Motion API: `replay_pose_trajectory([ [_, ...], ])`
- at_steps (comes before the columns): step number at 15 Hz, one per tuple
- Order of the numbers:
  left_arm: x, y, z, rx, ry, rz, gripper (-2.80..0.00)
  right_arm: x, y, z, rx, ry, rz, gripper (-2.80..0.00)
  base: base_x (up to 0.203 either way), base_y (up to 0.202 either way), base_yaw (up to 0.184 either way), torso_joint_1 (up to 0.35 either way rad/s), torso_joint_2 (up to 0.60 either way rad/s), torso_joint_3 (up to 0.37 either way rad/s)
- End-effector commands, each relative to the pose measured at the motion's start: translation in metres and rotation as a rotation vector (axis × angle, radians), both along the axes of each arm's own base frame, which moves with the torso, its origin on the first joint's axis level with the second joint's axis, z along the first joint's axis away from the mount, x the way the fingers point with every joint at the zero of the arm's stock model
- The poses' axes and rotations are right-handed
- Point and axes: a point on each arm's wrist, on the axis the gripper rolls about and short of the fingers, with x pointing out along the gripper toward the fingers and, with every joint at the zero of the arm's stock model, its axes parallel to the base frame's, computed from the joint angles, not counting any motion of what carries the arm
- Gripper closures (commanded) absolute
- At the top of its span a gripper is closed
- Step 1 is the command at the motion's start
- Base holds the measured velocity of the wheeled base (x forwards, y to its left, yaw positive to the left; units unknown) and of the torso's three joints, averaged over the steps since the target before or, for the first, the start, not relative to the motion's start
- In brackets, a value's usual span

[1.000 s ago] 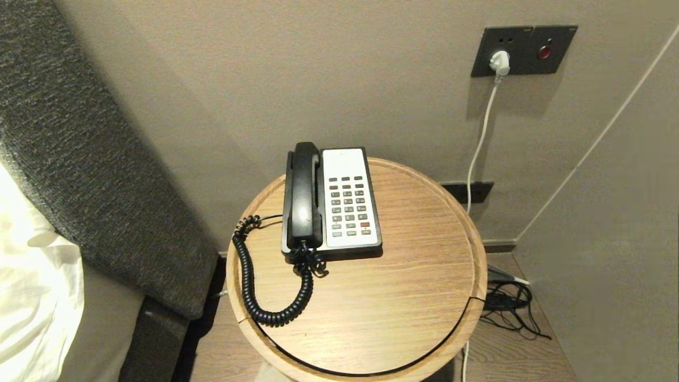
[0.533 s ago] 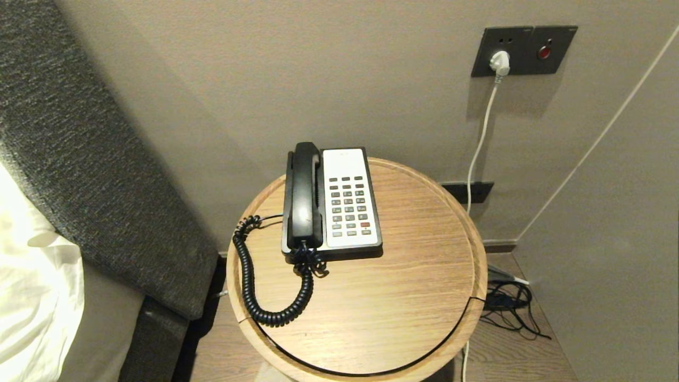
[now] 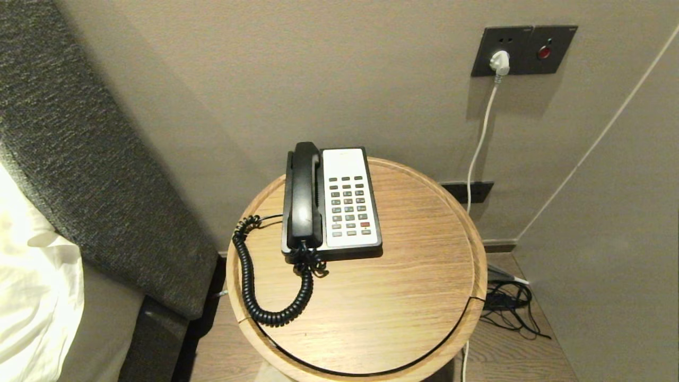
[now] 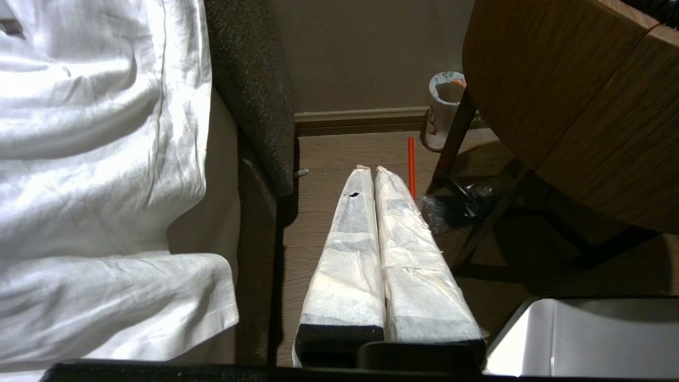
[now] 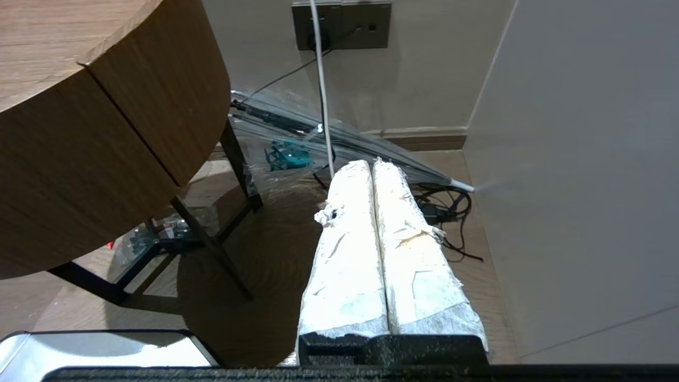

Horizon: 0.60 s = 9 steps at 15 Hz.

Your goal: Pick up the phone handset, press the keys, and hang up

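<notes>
The black phone handset (image 3: 304,195) lies in its cradle on the left side of the black-and-white phone base (image 3: 350,199), whose grey keys (image 3: 348,206) face up. Its black coiled cord (image 3: 254,276) loops over the round wooden table (image 3: 414,276). Neither arm shows in the head view. My left gripper (image 4: 370,168) hangs shut and empty over the floor between the bed and the table. Low beside the table's other side, my right gripper (image 5: 372,161) is shut and empty too.
A bed with white sheets (image 3: 32,297) and a grey headboard (image 3: 90,159) stands left of the table. A wall socket with a white plug (image 3: 499,62) is at upper right, and tangled cables (image 3: 509,307) lie on the floor. A paper cup (image 4: 443,109) stands under the table.
</notes>
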Motion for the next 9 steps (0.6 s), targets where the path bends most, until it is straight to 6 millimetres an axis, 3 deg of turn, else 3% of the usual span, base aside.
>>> replay_pose_trajectory([
  [1,0.0000,-0.0001,0.0005,-0.033,-0.001,0.000,0.00,0.0004,0.0000,-0.0002,-0.006,0.005,0.003,0.00,0.000,0.000,0.000,0.000,0.00,0.000],
  [9,0.0002,0.0001,0.0001,-0.026,-0.003,0.007,0.00,0.0002,-0.0001,0.0002,0.008,0.002,-0.002,0.00,0.000,0.000,0.000,0.000,0.00,0.000],
])
